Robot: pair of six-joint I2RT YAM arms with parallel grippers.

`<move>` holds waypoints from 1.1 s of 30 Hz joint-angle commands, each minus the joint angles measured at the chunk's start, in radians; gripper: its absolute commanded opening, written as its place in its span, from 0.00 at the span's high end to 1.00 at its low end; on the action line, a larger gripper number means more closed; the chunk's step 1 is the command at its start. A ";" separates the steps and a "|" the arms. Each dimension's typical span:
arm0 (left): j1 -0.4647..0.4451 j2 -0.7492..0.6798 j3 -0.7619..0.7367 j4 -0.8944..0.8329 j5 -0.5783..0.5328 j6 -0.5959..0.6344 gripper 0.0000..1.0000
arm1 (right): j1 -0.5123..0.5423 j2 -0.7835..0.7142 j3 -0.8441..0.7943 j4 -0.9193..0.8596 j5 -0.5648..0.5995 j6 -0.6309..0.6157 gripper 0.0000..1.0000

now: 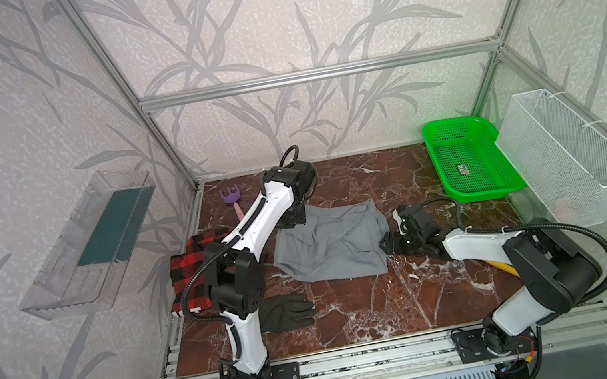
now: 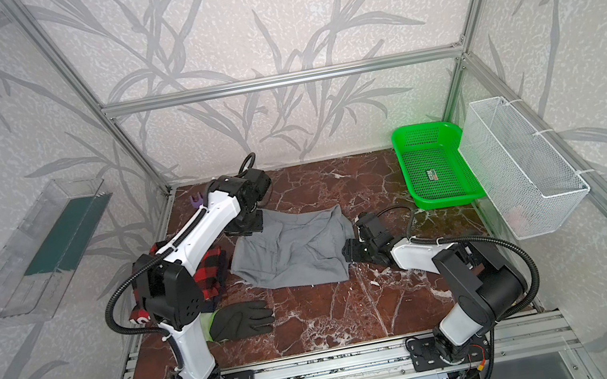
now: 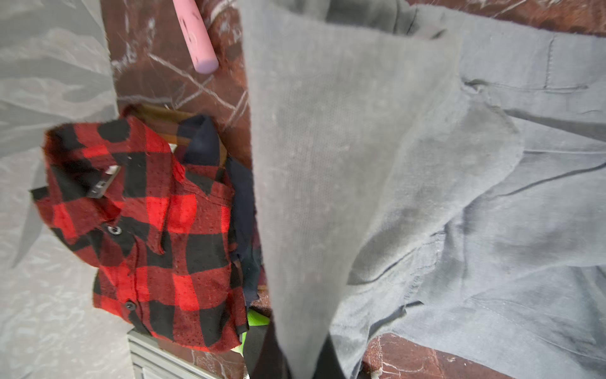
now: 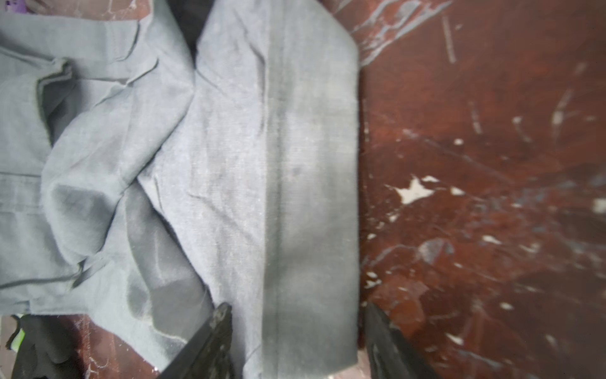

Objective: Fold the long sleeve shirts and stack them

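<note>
The step in hand looks like a fold of the thin, wrinkly grey long sleeve shirt (image 1: 330, 242), which lies crumpled in the middle of both top views on the red-brown marbled table (image 1: 377, 308). To do it well, the right hand (image 1: 387, 245) should close on the straight edge at the cloth's right side before anything is pulled, and it should take every layer of that band. Both hands should then rise together and travel at one pace, keeping the cloth taut so the creases in the middle flatten, and lay it down square. The red-and-black buffalo plaid shirt (image 1: 189, 269) lies bunched at the left of the view, partly under the left arm and near the grey one.

The left hand (image 1: 293, 222) is clamped tight at the shirt's upper-left corner. In the left wrist view a grey flap (image 3: 328, 164) rises close to the lens, so this hand has hold of the cloth. Its arm reaches far forward with the wrist bent down. The right arm lies low, its forearm almost flat along the table and its hand pointing left. In the right wrist view its fingers (image 4: 216, 325) stand apart, one over the cloth and one beyond the edge, gripping nothing.
</note>
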 commanded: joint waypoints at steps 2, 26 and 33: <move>-0.054 0.066 0.130 -0.144 -0.081 -0.042 1.00 | 0.010 0.066 -0.050 -0.036 -0.031 0.034 0.36; -0.284 0.391 0.653 -0.462 -0.216 -0.238 1.00 | 0.028 0.080 -0.065 0.001 -0.050 0.034 0.36; -0.314 0.443 0.674 -0.462 -0.166 -0.221 1.00 | 0.032 0.068 -0.067 0.005 -0.050 0.033 0.36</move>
